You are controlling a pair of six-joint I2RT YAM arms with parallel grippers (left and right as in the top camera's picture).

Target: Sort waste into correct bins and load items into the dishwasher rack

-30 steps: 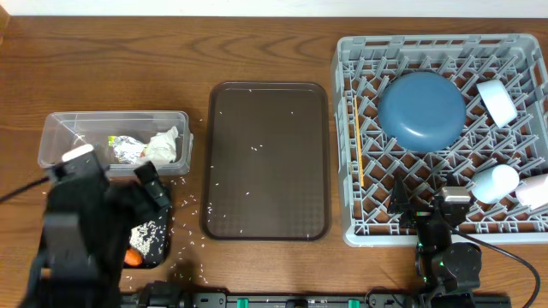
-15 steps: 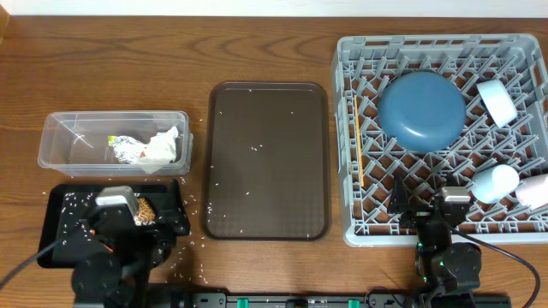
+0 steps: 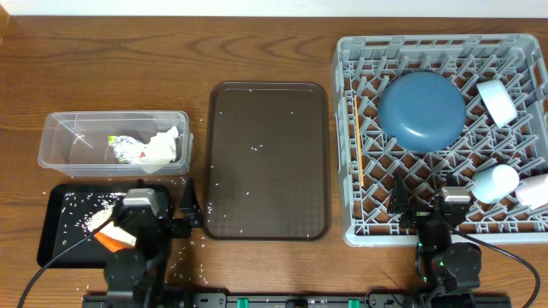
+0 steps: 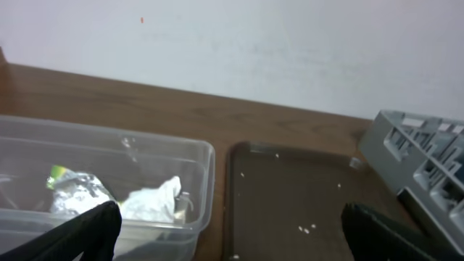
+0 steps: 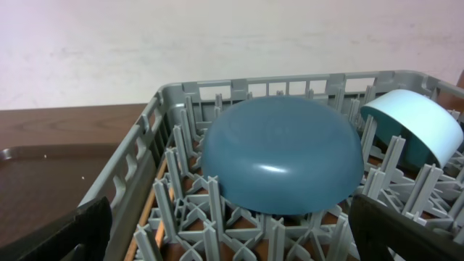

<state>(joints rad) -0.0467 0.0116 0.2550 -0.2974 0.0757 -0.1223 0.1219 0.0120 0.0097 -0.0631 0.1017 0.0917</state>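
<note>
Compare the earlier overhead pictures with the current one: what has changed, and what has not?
The left gripper drew back off the black tray and shifted right; its fingers are now open and empty. That uncovered the tray's rice and carrot. The right gripper, clear tub, brown tray and everything in the rack stayed put.

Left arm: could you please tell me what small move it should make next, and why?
Probably a reach toward the rice and carrot on the black tray: the left gripper is open and empty, the blue dish sits in the rack, and the wrapper lies in the clear tub.
</note>
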